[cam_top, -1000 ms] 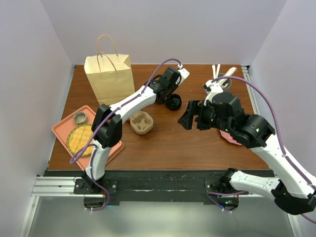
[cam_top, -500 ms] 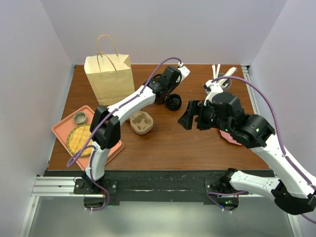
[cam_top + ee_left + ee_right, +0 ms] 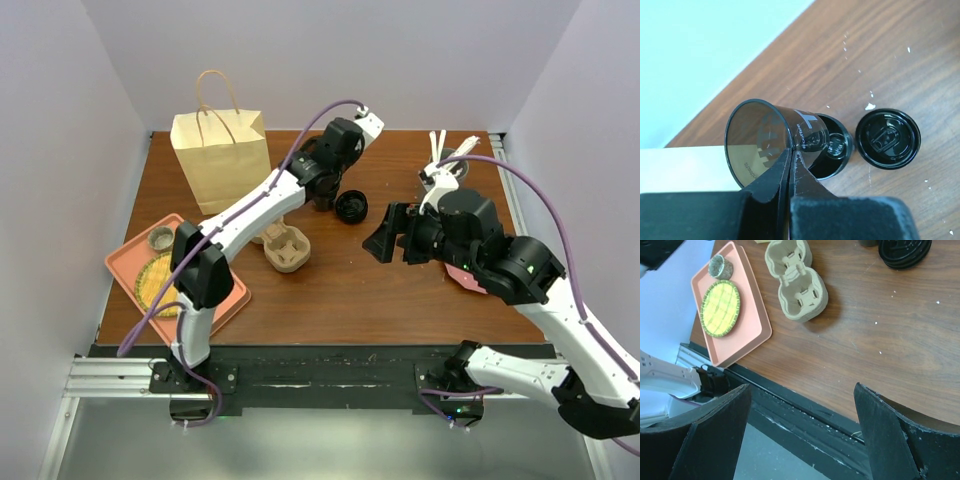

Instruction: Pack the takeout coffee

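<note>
Left fingers (image 3: pixel 790 167) pinched shut on rim of tilted lidless cup (image 3: pixel 757 145). Loose black sip lid lies just right of them, untouched. Right fingers (image 3: pixel 715 435) wide, empty. Bare bench (image 3: pixel 350 290) nearward; edges well off.

- The takeout coffee (image 3: pixel 350 207) has a loose black plastic sip lid. The lid lies flat and free on the brown tabletop.
- In the left wrist view, from almost straight above, the lid is a glossy round disc with a raised outer rim, a sunken centre and small moulded shapes in the middle. There is no cup beneath it.
- It lies behind the tan pulp cup carrier (image 3: pixel 286 248) and to its right, toward the back of the table. It is near the carrier but apart from it, with bare wood between them.
- In the right wrist view the frame's top edge cuts it off, and only the lid's stepped rim rings show.
</note>
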